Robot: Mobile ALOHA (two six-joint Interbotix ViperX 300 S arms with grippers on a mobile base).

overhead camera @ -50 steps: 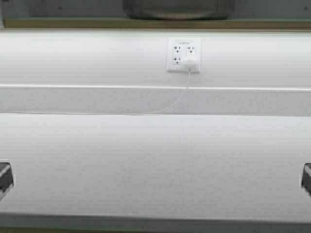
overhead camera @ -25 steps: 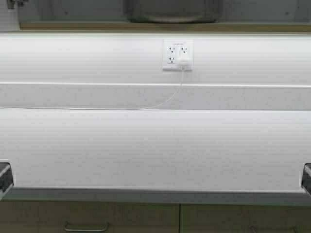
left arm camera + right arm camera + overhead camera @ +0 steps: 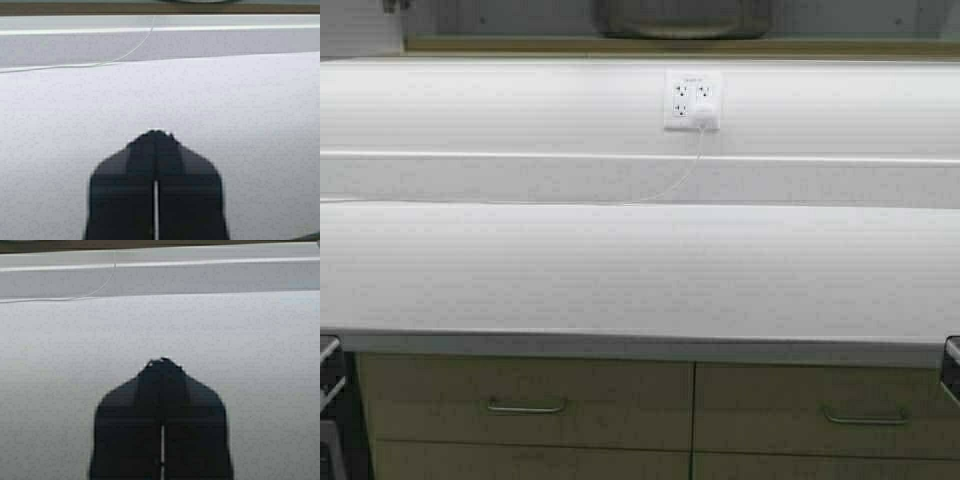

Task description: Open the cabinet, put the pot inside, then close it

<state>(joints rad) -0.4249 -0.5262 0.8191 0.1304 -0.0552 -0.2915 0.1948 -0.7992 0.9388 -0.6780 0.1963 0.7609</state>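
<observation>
The pot (image 3: 685,18) shows only as a dark grey lower wall at the top middle of the high view. It stands on the tan bottom board of the cabinet (image 3: 520,45), whose grey inside shows behind it; part of the open left door is in view. My left gripper (image 3: 156,134) is shut and empty, hovering over the white countertop (image 3: 640,270) well below and short of the pot. My right gripper (image 3: 162,361) is likewise shut on nothing above the same surface. Only dark slivers of both arms show at the lower left and right edges of the high view.
A white wall outlet (image 3: 692,100) with a plug sits on the backsplash, and its thin cable (image 3: 670,185) trails left along the counter's back. Below the counter edge are tan drawers (image 3: 525,400) with horizontal bar pulls.
The robot has backed away from the counter: the counter's front edge rose in the high view and the drawers came into sight. Both arms keep their pose.
</observation>
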